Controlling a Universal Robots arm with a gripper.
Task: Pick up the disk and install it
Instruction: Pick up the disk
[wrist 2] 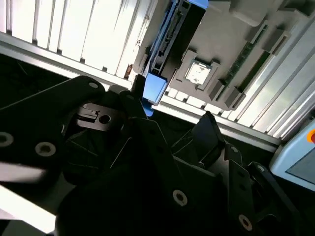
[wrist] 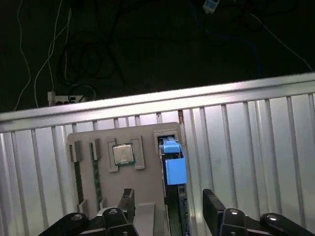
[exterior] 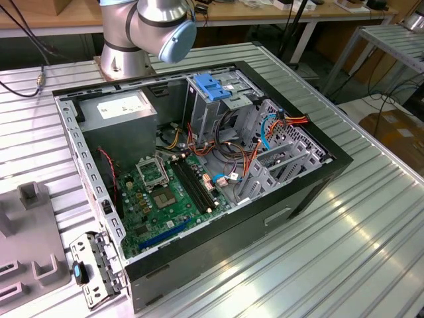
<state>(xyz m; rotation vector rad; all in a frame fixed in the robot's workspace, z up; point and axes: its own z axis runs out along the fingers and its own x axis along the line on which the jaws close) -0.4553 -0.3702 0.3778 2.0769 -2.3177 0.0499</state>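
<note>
The disk [wrist: 173,164] stands on edge in a slot of a grey holder tray [wrist: 147,142], with its blue side rail facing me. In the second wrist view the disk [wrist 2: 167,39] shows as a thin dark slab with blue rails and a blue end tab. My gripper [wrist: 170,206] is open above it, one black finger [wrist: 127,200] on each side of the disk and well apart from it. My gripper [wrist 2: 172,101] holds nothing. The open computer case [exterior: 199,165] lies on the table, and its metal drive cage [exterior: 218,112] carries a blue latch.
The holder tray also carries a processor chip [wrist: 123,154] and memory sticks [wrist: 78,182]. It sits on a ribbed metal table [wrist: 246,147] near the table's edge, with dark floor and cables beyond. A grey power-supply box [exterior: 122,112] and the motherboard [exterior: 165,199] sit inside the case. The arm's base [exterior: 126,53] stands behind the case.
</note>
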